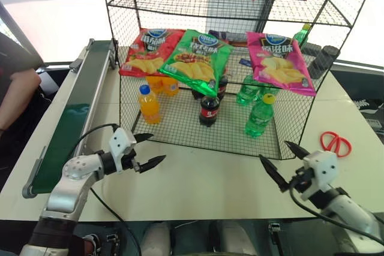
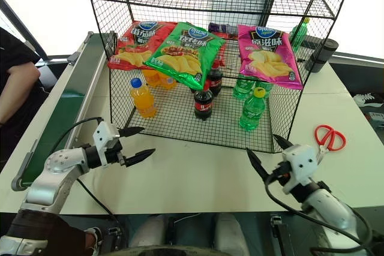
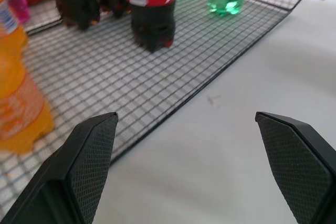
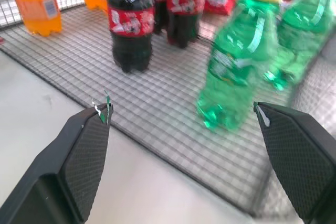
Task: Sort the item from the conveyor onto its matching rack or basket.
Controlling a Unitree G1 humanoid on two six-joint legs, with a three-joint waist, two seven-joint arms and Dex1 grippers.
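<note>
The item, a green bottle with a yellow cap, stands upright on the floor of the black wire basket, near its front right; it also shows close by in the right wrist view. My right gripper is open and empty over the white table, in front of the basket and apart from the bottle. My left gripper is open and empty near the basket's front left corner. The conveyor, a dark green belt with grey rails, runs along the left with nothing on it.
In the basket stand an orange bottle, a cola bottle, more bottles behind, and three chip bags on a shelf. Red scissors lie on the table at right. A person's arm is beyond the conveyor.
</note>
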